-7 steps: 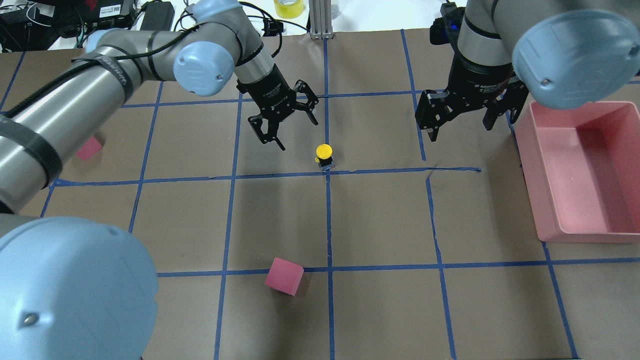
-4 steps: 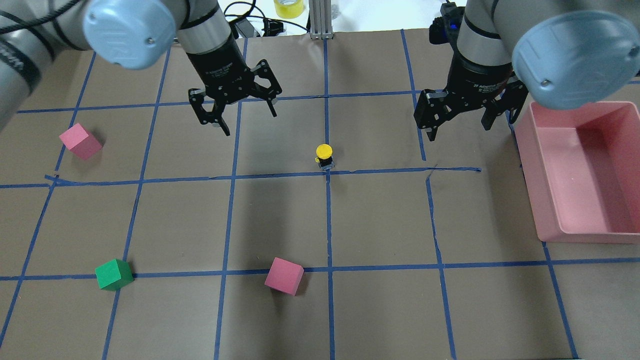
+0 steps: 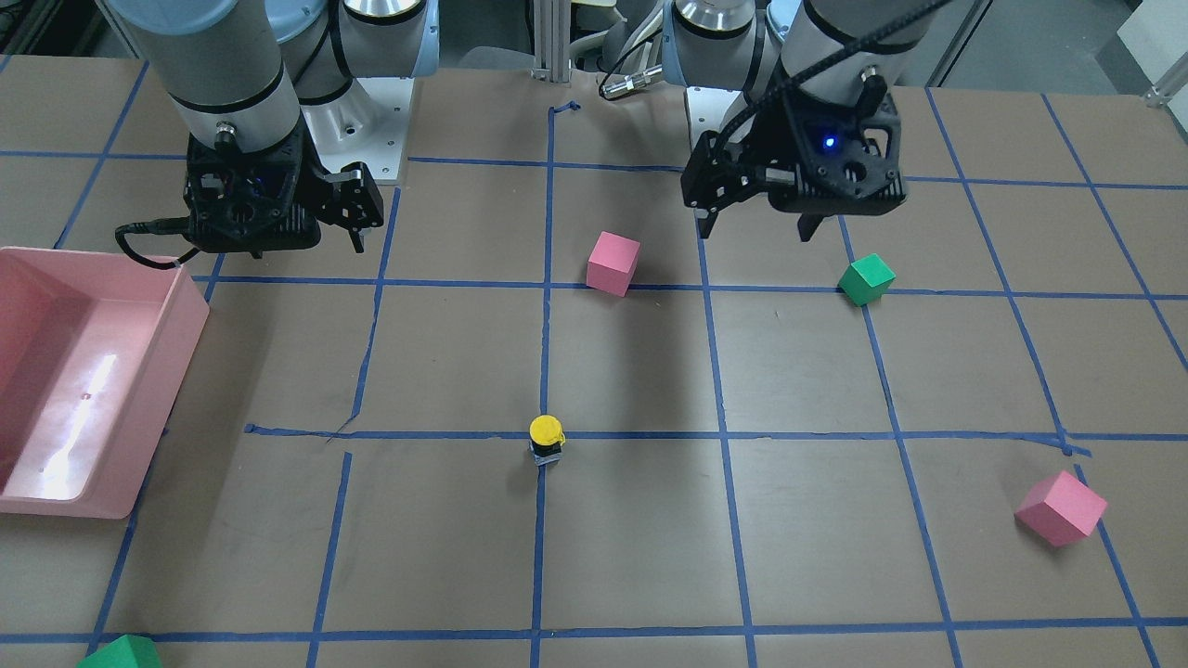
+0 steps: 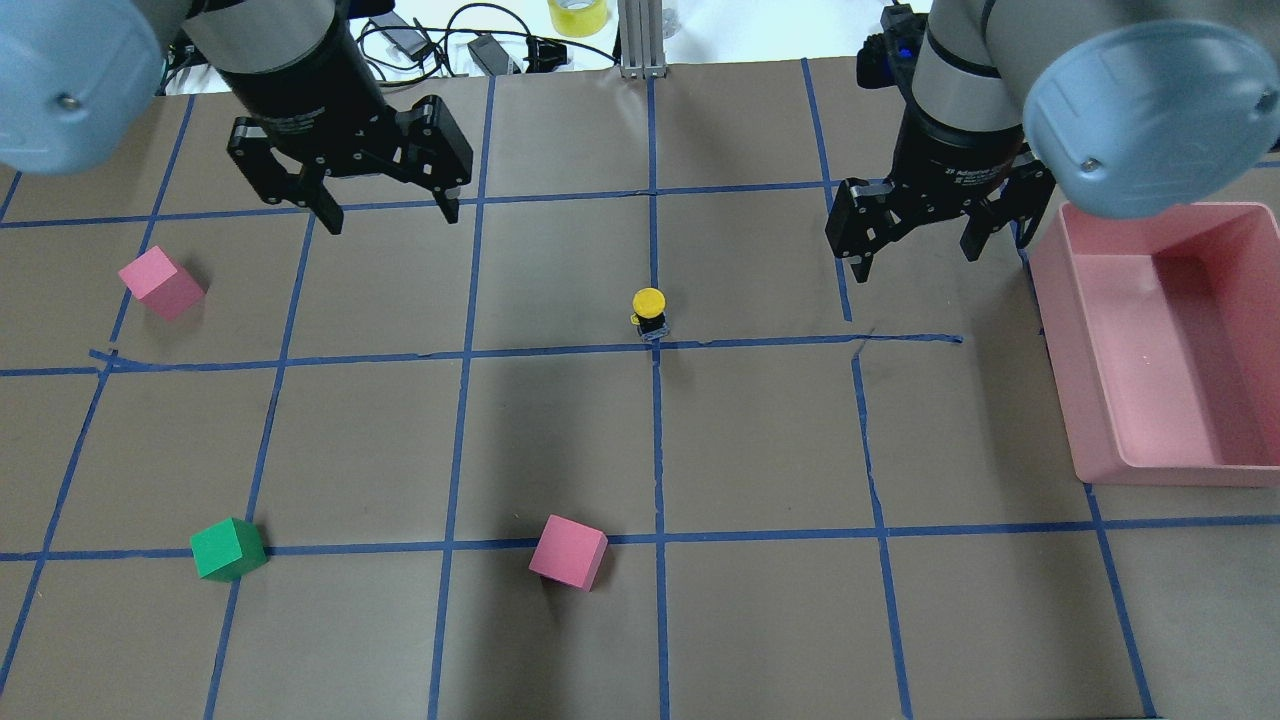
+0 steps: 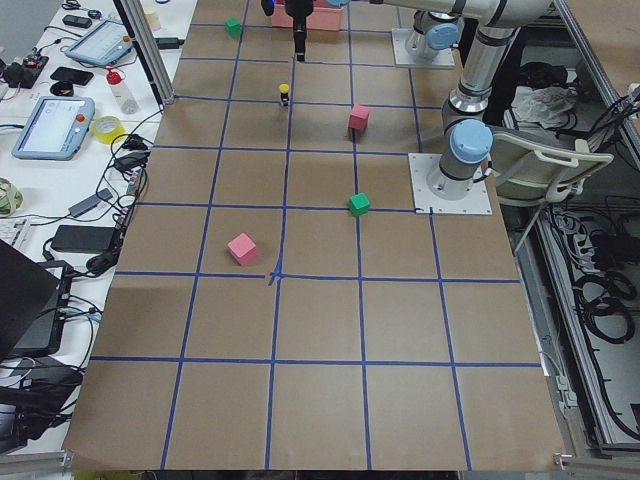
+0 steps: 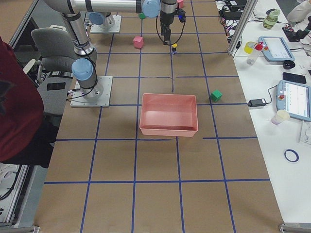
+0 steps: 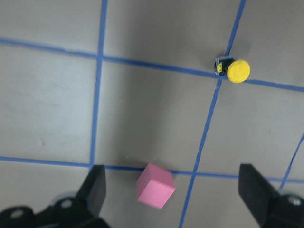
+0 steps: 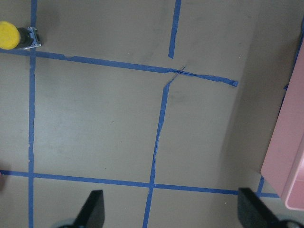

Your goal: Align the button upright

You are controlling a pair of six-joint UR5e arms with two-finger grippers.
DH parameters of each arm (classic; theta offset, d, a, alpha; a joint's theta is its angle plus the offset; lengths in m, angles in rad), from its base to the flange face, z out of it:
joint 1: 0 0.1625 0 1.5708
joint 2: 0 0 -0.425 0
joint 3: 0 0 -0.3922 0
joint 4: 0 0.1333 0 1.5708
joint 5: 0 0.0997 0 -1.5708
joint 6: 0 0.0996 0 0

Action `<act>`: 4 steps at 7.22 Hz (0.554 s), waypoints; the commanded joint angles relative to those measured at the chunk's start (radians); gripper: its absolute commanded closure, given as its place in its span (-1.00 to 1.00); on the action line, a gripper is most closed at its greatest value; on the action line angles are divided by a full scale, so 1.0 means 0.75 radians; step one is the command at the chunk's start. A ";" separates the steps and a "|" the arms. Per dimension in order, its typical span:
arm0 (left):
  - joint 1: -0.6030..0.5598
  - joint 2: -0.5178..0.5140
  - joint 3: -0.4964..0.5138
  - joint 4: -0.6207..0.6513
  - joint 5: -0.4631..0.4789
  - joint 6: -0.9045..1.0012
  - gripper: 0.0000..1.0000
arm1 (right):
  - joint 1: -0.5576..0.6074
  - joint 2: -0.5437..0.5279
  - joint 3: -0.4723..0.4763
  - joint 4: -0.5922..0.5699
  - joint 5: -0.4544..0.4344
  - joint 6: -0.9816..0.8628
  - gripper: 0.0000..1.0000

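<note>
While btn (image 4: 648, 311) stands upright | L grip (image 4: 392, 218) spread, empty | R grip (image 4: 920, 260) spread, empty

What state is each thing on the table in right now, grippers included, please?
Button: standing upright, yellow cap on top, ungripped.
Left gripper: open, empty.
Right gripper: open, empty.
Pink bin: empty.
Centre pink cube: loose on the table.
Side pink cube: loose on the table.
Green cube: loose on the table.

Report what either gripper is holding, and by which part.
Nothing is held. The left gripper and the right gripper are both open and empty. The button stands cap up on its own, apart from both.
</note>
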State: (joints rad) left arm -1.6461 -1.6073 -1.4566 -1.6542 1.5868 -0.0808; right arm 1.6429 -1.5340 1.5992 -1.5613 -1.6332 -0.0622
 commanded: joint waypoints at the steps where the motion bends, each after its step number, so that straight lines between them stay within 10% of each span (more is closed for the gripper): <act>1: 0.106 0.040 -0.034 0.003 0.116 0.134 -1.00 | 0.000 0.000 -0.001 0.000 -0.001 -0.001 -1.00; 4: 0.207 0.055 -0.028 0.009 0.124 0.185 -1.00 | 0.006 0.000 -0.001 -0.004 0.003 0.001 -1.00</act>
State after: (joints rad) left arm -1.5125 -1.5721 -1.4765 -1.6472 1.6751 0.0460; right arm 1.6438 -1.5345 1.5985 -1.5616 -1.6399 -0.0579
